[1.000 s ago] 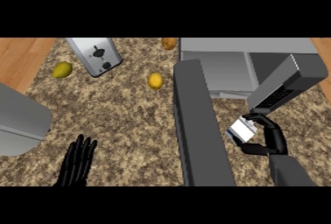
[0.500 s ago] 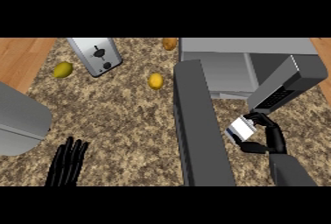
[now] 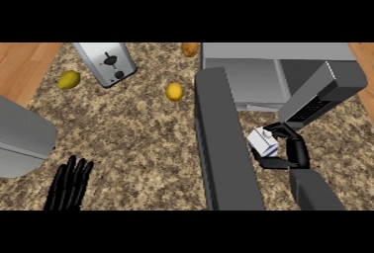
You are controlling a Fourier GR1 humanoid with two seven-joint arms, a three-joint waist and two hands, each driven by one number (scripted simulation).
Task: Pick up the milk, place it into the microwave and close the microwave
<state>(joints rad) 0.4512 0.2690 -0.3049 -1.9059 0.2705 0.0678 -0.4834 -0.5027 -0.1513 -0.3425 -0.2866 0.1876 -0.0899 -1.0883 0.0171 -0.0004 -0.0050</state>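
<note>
Milk [image 3: 262, 141] sits in the right robot hand [image 3: 286, 148], a small white carton with a blue patch, fingers and thumb curled round it. In the head view it is held above the counter [image 3: 139, 128] at the right, in the gap between the swung-open microwave door [image 3: 223, 148] on its left and the microwave [image 3: 274, 74] body beyond it. The cavity opening shows as a pale grey recess further off, with the dark control panel slanting down towards the carton on the right.

Compared with the two earlier looks, the carton and the right robot hand have shifted left towards the door, and the carton has turned; they hang just near of the opening. What has also changed is the left robot hand [image 3: 70, 184]: it has moved further to the left, fingers straight and unclenched, holding nothing.

So the pick-up looks done, and the carton still has to travel away from the robot into the cavity. That move probably needs care to pass between door and control panel. The door stays wide open, so closing is yet to come.

Elsewhere on the counter lie a toaster [image 3: 106, 63], two yellow-green fruits [image 3: 69, 79] [image 3: 174, 91] and an orange-brown one [image 3: 190, 49] at the far edge.
</note>
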